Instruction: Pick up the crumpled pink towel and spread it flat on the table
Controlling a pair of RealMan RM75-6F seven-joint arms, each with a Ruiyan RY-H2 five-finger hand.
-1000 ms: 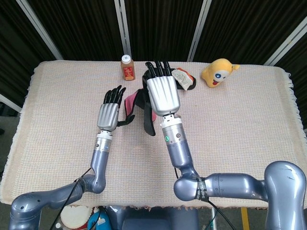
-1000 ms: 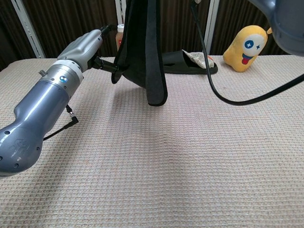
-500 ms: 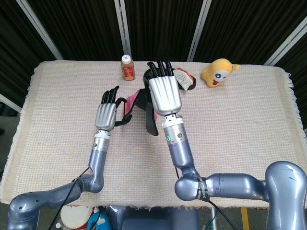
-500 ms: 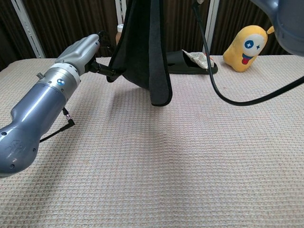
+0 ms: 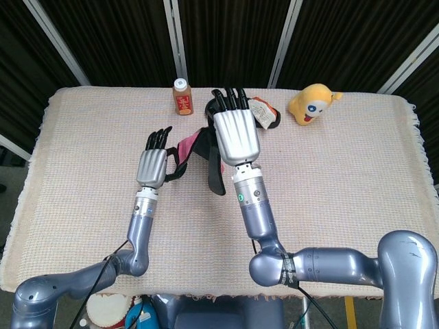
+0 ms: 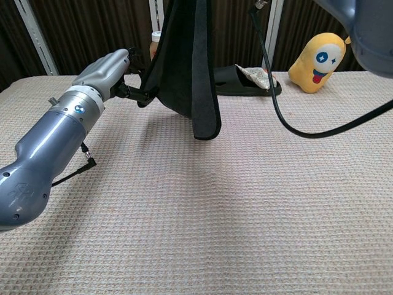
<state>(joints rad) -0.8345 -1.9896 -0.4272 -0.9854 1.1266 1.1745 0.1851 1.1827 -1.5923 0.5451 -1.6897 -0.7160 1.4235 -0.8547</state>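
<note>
The towel (image 5: 186, 147), pink on one face and dark on the other, hangs in the air over the back middle of the table. In the chest view the towel (image 6: 187, 74) shows as a dark drape whose lower end hovers just above the cloth. My right hand (image 5: 235, 133) is raised with its back to the head camera and holds the towel's top; the chest view cuts that hand off above. To the left and lower, my left hand (image 5: 153, 163) pinches the towel's side edge. The left hand (image 6: 107, 70) stretches that edge out sideways.
A small brown bottle (image 5: 182, 96) stands at the back edge behind the towel. A black slipper (image 6: 242, 83) with a crumpled wrapper on it lies at the back centre. A yellow plush toy (image 5: 312, 103) sits at the back right. A woven cloth (image 6: 245, 203) covers the table.
My left hand has shifted slightly down with the towel's edge. The hanging lower end has swung slightly. The right hand stays raised.
</note>
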